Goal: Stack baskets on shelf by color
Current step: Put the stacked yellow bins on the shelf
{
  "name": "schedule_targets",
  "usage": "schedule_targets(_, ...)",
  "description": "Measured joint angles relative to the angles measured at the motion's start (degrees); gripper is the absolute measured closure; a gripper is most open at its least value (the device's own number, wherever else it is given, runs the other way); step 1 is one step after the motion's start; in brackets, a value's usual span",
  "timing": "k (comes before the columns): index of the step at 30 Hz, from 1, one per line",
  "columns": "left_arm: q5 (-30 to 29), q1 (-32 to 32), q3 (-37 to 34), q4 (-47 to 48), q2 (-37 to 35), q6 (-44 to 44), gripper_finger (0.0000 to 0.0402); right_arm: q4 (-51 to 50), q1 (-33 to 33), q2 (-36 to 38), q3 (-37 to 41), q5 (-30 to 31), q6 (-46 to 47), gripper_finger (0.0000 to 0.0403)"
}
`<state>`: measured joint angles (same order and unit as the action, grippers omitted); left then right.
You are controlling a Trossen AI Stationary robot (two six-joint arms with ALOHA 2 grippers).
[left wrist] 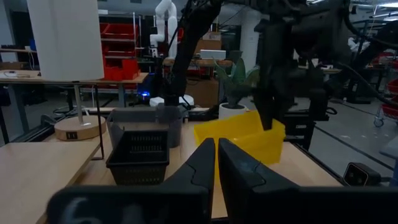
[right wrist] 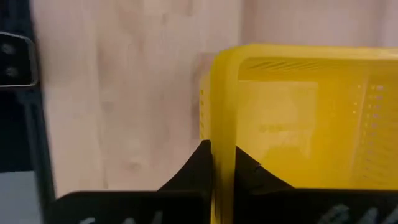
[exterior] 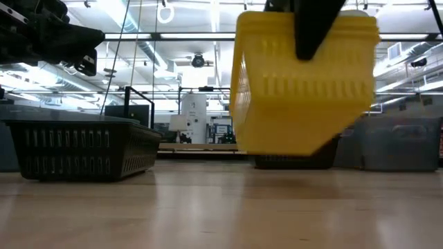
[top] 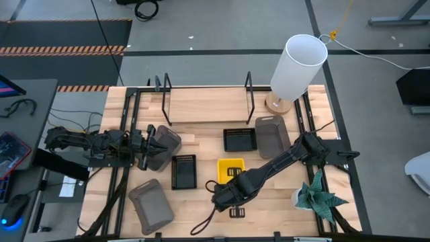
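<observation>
Yellow plastic basket (exterior: 304,83) hangs tilted, clear of the tabletop, at lower centre, rim pinched by the right gripper (right wrist: 219,163); wooden shelf (top: 207,104) waits upper centre. Left gripper (left wrist: 216,163) sits closed, empty.

Bright overhead lighting (blurred near foreground), soft shadows.

Yellow basket (exterior: 304,90) tilted, lifted clear of tabletop (exterior: 221,207); black basket (exterior: 83,146) resting left.
</observation>
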<state>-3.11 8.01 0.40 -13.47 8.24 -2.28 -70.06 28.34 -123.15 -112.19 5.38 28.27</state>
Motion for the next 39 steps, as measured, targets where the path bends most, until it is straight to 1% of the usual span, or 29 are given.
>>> schedule_targets(2,0.0,-0.02,-0.02,-0.02,-0.01,0.01,0.0375,-2.95,-0.27,0.0,-1.57,0.81,0.01,0.0385)
schedule_targets(6,0.0,-0.02,-0.01,0.0,-0.01,0.01,0.0369,-4.99,-0.73,0.27,-3.69,2.42,-1.85,0.0384)
schedule_targets(11,0.0,-0.01,-0.02,0.0,0.0,0.01,0.0366,-8.64,-2.38,1.77,-3.77,5.34,-4.18,0.0384)
schedule_targets(16,-0.01,-0.02,0.0,0.01,-0.01,0.01,0.0373,-9.98,-5.16,3.91,-3.77,7.74,-6.22,0.0384)
schedule_targets(21,0.0,-0.01,-0.01,0.04,-0.01,0.01,0.0376,-11.07,-8.41,4.24,-3.79,8.49,-10.25,0.0384)
schedule_targets(27,-0.02,-0.01,-0.02,0.02,0.0,0.01,0.0369,-10.63,-12.56,4.26,-1.79,8.74,-15.18,0.0384)
schedule_targets(33,-0.01,-0.02,0.0,0.02,-0.01,0.01,0.0367,-9.5,-17.42,4.26,1.8,10.58,-19.84,0.0383)
schedule_targets(37,0.0,-0.01,-0.01,0.02,0.0,0.01,0.0373,-8.32,-21.36,4.25,3.93,14.19,-22.76,0.0383)
schedule_targets(39,-0.02,-0.02,-0.01,0.02,-0.01,0.03,0.0375,-7.65,-23.61,4.24,4.71,14.86,-24.05,0.0383)
